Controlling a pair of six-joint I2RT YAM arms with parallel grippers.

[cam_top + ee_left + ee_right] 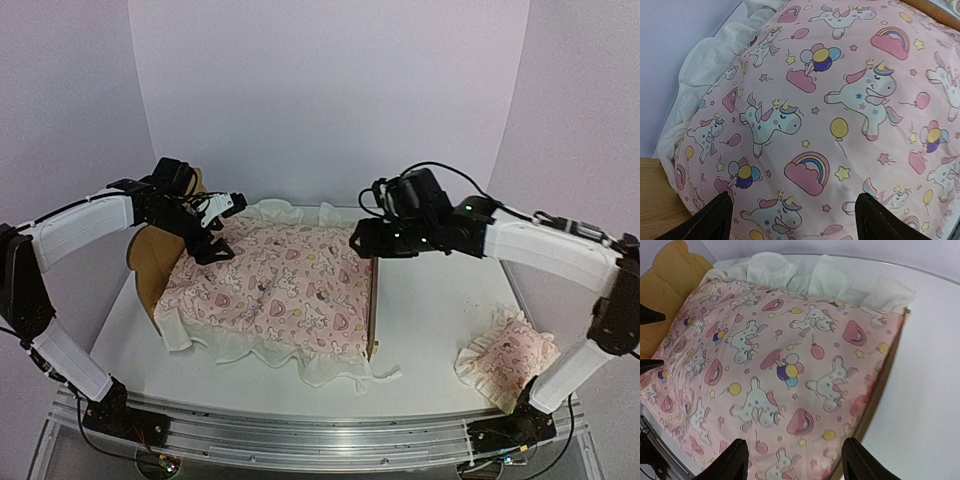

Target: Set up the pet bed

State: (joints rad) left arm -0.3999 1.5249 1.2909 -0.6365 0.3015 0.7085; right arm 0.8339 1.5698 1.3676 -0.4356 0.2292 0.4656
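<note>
Nearest, on the right of the table, the pillow lies loose by the right arm's base, well apart from the bed. The bed sits left of centre, lying across the table, with its headboard to the left and its footboard toward the middle. The cover is spread over it and hides the base. Its near ruffle spills over the front rail and trails past the footboard's corner. Above the headboard end the left gripper hovers with its fingers spread wide and nothing between them. The right gripper hangs over the foot end, likewise parted and empty. At the back the far ruffle is bunched in folds against the rail. The step in hand looks like squaring the cover. To do it well, each gripper should pinch only a hem or ruffle at its own end, low enough to catch cloth but clear of the plywood. Both should then draw outward together, so the light frame is not dragged sideways. The back folds want easing flat before the pillow is fetched to the headboard.
</note>
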